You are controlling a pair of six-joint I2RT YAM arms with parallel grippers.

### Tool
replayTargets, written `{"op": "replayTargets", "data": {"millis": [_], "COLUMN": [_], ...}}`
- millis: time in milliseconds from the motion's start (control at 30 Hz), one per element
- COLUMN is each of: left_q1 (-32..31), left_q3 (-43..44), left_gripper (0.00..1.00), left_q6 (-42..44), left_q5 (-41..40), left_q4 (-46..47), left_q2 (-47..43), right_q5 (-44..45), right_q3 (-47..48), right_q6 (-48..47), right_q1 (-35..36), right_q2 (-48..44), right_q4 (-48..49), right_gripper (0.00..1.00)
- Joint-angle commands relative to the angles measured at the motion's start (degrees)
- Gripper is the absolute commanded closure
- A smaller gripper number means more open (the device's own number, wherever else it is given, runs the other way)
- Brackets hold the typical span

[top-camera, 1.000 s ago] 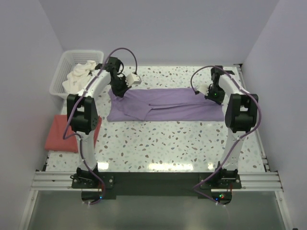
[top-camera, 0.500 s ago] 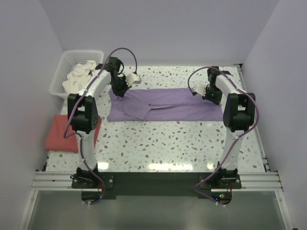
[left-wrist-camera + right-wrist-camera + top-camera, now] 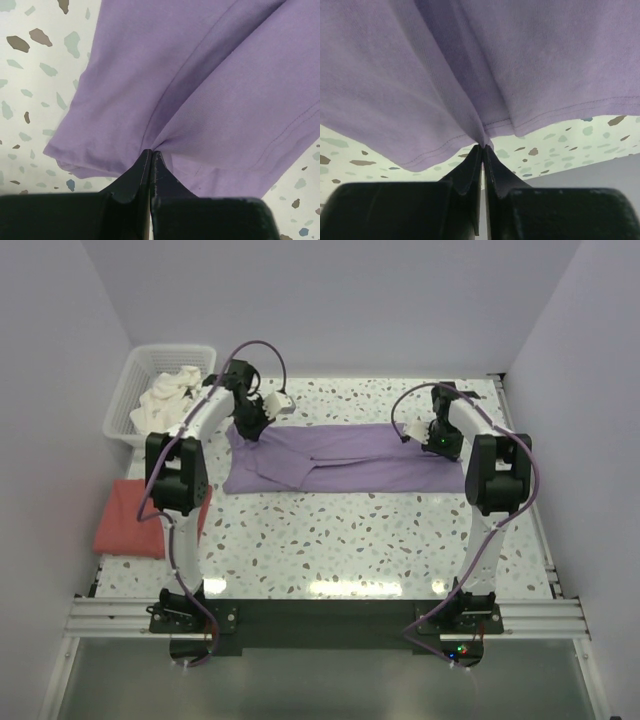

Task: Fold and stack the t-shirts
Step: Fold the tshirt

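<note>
The lilac-purple t-shirt (image 3: 340, 460) lies as a long band across the far half of the table, folded lengthwise. My left gripper (image 3: 248, 430) is at its far left corner, shut on a pinch of the purple cloth (image 3: 200, 75), which puckers at the fingertips (image 3: 151, 151). At the far right end, my right gripper (image 3: 437, 445) is shut on the hemmed edge of the same shirt (image 3: 470, 60), whose cloth gathers at the jaw tips (image 3: 483, 146). The coral-red t-shirt (image 3: 130, 520) lies folded at the left table edge, partly behind the left arm.
A white lattice basket (image 3: 130, 390) with cream cloth in it stands at the back left corner. The speckled tabletop (image 3: 340, 540) shows in front of the purple shirt. Walls close in on the left, back and right.
The right gripper has shifted slightly left with the shirt's right end. The left arm has barely moved.
</note>
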Motion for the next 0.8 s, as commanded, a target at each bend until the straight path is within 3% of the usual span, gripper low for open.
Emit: {"op": "replayTargets", "data": {"millis": [0,67,100,133,267,467,600,767], "left_q1": [0.5,0.6,0.8,1.3,4.3,9.9,10.9,10.9], "left_q3": [2.5,2.8,2.8,3.0,2.9,-7.2,-19.5,-30.1], "left_gripper": [1.00,0.96,0.91,0.80,0.61,0.57,0.57,0.55], "left_q6": [-2.8,-5.4,-6.4,-8.7,-15.6,-21.3,-22.1,-24.3], "left_q5": [-1.2,-1.6,-1.2,-0.9,2.7,9.3,10.7,11.6], "left_q4": [3.7,4.9,5.1,5.7,6.3,3.3,5.3,9.3], "left_q2": [0.4,0.5,0.5,0.0,-3.0,-11.4,-17.5,-20.4], "right_q5": [2.6,2.6,2.7,2.8,2.1,-4.5,-9.3,-11.1], "right_q3": [0.1,0.7,1.1,1.6,4.3,9.6,6.2,-2.3], "right_q6": [0.0,1.0,1.5,2.6,6.6,16.5,22.6,28.4], "right_q1": [0.0,0.1,0.0,0.2,0.1,0.1,0.0,0.1], "right_q2": [-0.7,-0.7,-0.7,-1.0,-2.7,-5.0,-7.0,-8.3], "right_q4": [1.5,1.1,0.8,0.7,-1.0,-11.5,-14.0,-10.0], "right_gripper": [0.88,0.72,0.68,0.61,0.49,0.53,0.57,0.59]}}
